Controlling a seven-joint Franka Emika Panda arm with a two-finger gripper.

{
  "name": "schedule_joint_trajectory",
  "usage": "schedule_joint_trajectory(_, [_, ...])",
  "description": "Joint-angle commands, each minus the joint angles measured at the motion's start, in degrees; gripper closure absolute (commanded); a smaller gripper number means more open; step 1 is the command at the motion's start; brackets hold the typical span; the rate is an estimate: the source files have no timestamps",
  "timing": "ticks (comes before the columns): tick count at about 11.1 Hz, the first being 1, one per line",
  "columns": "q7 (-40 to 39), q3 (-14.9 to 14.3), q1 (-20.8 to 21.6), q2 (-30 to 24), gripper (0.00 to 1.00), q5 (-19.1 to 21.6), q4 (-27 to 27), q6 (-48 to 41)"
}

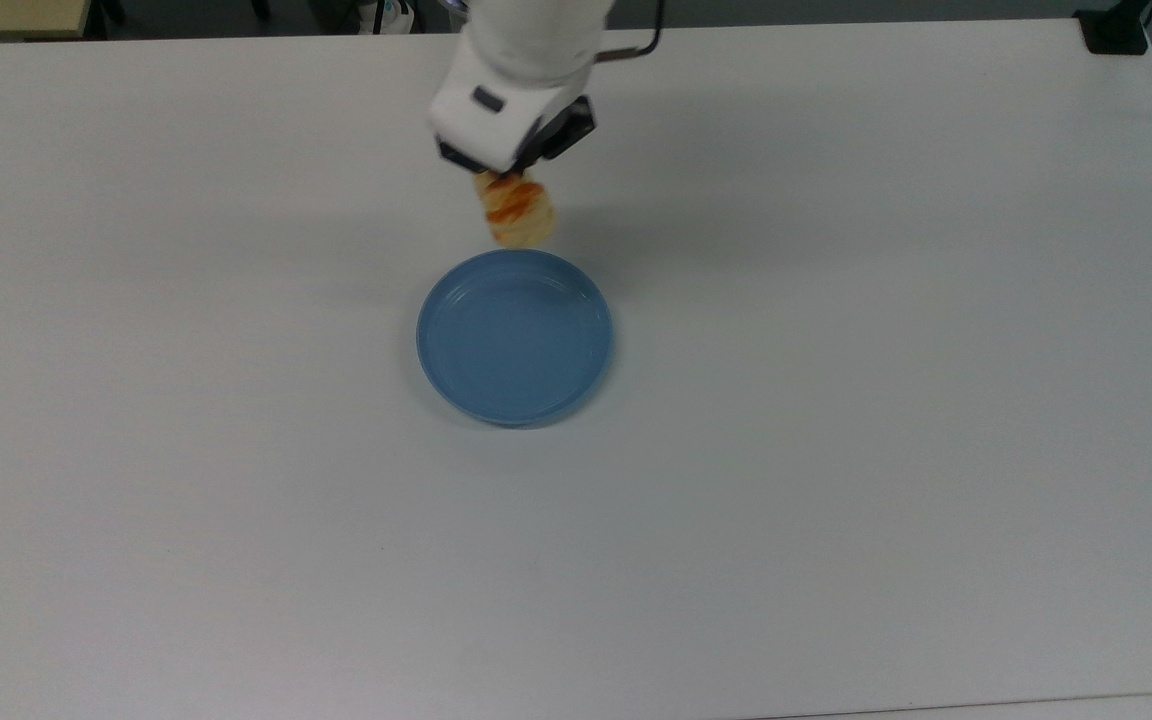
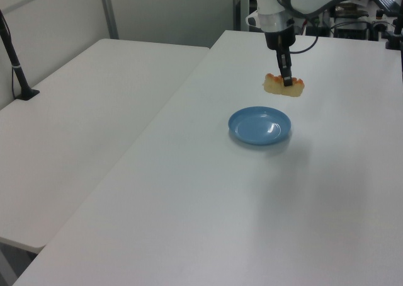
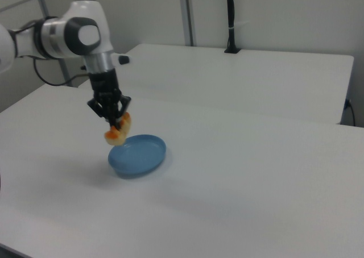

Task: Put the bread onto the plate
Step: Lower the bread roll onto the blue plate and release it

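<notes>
In the top view, the tool (image 1: pixel 508 180) is clamped on the bread (image 1: pixel 517 212), which hangs in the air just above the upper edge of the plate (image 1: pixel 515 337) as the top view frames it. The blue plate lies flat on the white desk (image 1: pixel 836 450) with nothing in it.

In the left view, the tool (image 2: pixel 286 79) points straight down, its dark fingers (image 2: pixel 287 78) pinching the bread (image 2: pixel 283 86) near the middle. The bread is held clear of the desk (image 2: pixel 189 204), above and slightly behind the plate (image 2: pixel 259 125).

In the right view, the tool (image 3: pixel 116 121) grips the bread (image 3: pixel 116 131) from above. The bread hangs tilted over the plate's (image 3: pixel 138 154) left rim in the right view, apart from it.
</notes>
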Motion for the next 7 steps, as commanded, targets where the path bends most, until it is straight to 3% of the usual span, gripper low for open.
schedule_joint_trajectory(1, [1.3,0.1,-2.7,8.0,0.87,0.0,1.7,6.3])
schedule_joint_trajectory(5, [11.9,1.6,-1.9,14.3,0.75,-0.5,1.7,16.0])
schedule_joint_trajectory(6, [12.0,1.7,-2.0,14.5,0.52,-0.4,1.7,16.0])
schedule_joint_trajectory(7, [12.0,1.7,-2.0,14.4,0.01,-0.4,1.7,16.0])
